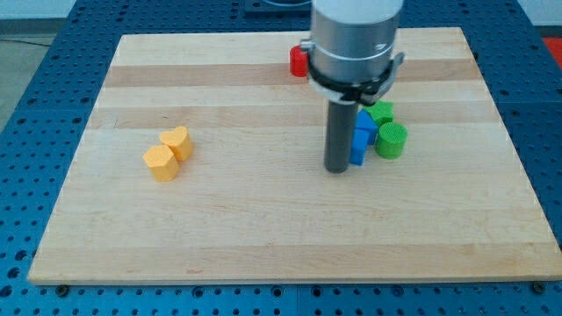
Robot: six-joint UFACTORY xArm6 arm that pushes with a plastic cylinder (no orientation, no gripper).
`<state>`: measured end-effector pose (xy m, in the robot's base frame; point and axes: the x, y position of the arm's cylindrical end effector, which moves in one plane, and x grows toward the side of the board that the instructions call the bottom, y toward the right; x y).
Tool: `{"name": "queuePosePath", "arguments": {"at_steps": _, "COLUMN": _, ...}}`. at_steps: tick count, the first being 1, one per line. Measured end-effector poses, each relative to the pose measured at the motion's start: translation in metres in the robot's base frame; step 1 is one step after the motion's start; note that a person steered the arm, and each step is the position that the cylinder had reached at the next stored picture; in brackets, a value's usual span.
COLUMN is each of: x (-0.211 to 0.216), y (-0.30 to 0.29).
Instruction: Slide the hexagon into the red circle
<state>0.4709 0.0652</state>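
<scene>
Two yellow blocks (167, 154) sit at nine o'clock from my tip (336, 168), which holds nothing and touches the blue blocks (361, 137); red block (299, 61) at twelve.

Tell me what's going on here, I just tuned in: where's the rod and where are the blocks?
My tip rests on the wooden board, right beside the blue blocks on their left, with two green blocks just past them. The red circle sits near the view's top, partly hidden behind the arm. The yellow hexagon lies far off on the view's left, against a yellow heart-shaped block, untouched so far.
</scene>
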Motion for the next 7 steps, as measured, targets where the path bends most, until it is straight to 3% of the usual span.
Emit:
{"name": "queuePosePath", "arguments": {"at_steps": 1, "x": -0.014, "y": 0.017}}
{"name": "queuePosePath", "arguments": {"at_steps": 2, "x": -0.001, "y": -0.001}}
{"name": "queuePosePath", "arguments": {"at_steps": 3, "x": 0.026, "y": -0.054}}
{"name": "queuePosePath", "arguments": {"at_steps": 5, "x": 0.070, "y": -0.239}}
{"name": "queuePosePath", "arguments": {"at_steps": 7, "x": 0.022, "y": -0.250}}
